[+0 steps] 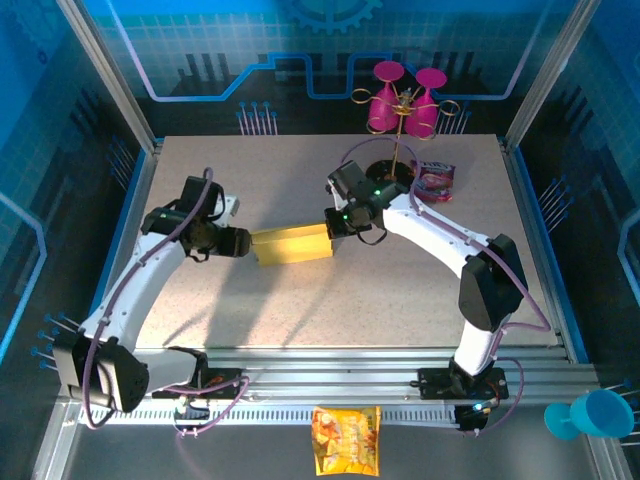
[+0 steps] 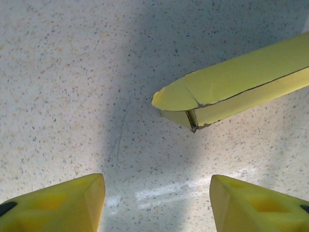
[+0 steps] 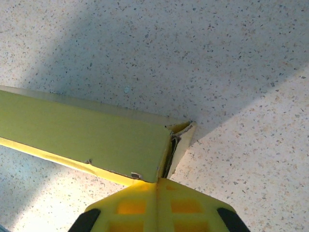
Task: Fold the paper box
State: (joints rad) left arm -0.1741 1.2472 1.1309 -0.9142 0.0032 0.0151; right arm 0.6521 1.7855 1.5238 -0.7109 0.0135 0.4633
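Observation:
The paper box (image 1: 292, 243) is a golden-yellow, long shape with standing sides in the middle of the table. My right gripper (image 1: 335, 222) is at its right end. In the right wrist view the two fingers (image 3: 140, 205) are pressed together, pinching the box (image 3: 87, 133) at its end corner by the tucked flap. My left gripper (image 1: 243, 243) is just off the box's left end. Its fingers (image 2: 72, 200) stand apart with only bare table between them, a little short of the box's rounded end flap (image 2: 212, 92).
A gold stand with pink glasses (image 1: 405, 100) and a pink packet (image 1: 435, 180) are at the back right. An orange snack bag (image 1: 346, 440) lies beyond the table's front rail, and a blue cup (image 1: 595, 413) lies at the far right.

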